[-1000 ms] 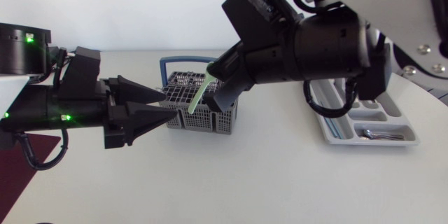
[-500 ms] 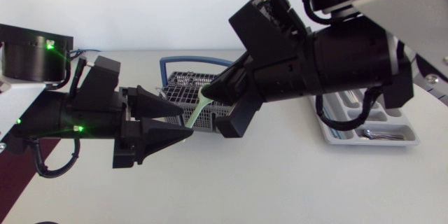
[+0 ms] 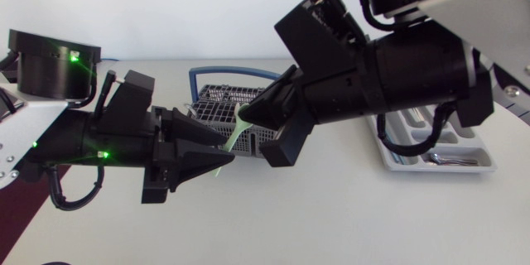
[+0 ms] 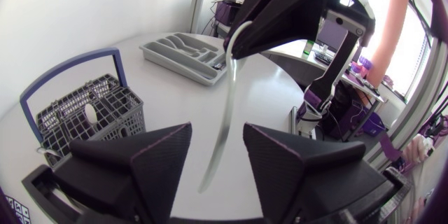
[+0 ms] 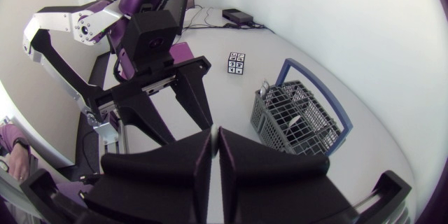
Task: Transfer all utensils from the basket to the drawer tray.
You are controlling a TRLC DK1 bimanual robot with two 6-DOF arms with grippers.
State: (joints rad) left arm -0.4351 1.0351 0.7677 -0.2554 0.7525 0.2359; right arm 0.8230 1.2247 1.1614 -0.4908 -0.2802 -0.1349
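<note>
**Left arm closes in around the lifted utensil**

Over the last second the left arm (image 3: 99,137) advances towards the right arm (image 3: 389,70), and its jaws now bracket the lower end of the pale green utensil (image 3: 234,135). A second ago that utensil hung over the basket (image 3: 217,99). Now it is in the air just in front of the basket, clear of the worktop (image 3: 331,215).

The right jaws are pinched almost fully together on the utensil's upper end and carry it. The left jaws stand about half open. In the left wrist view the utensil (image 4: 227,98) runs down the gap between the 2 fingers, touching neither as far as I can tell.

This looks like a handover being set up rather than a direct carry, since the drawer tray (image 3: 439,168) lies well apart, behind the right arm. The left jaws have yet to close. At least 1 spoon (image 4: 91,112) sits in the basket, so the task is unfinished.
</note>
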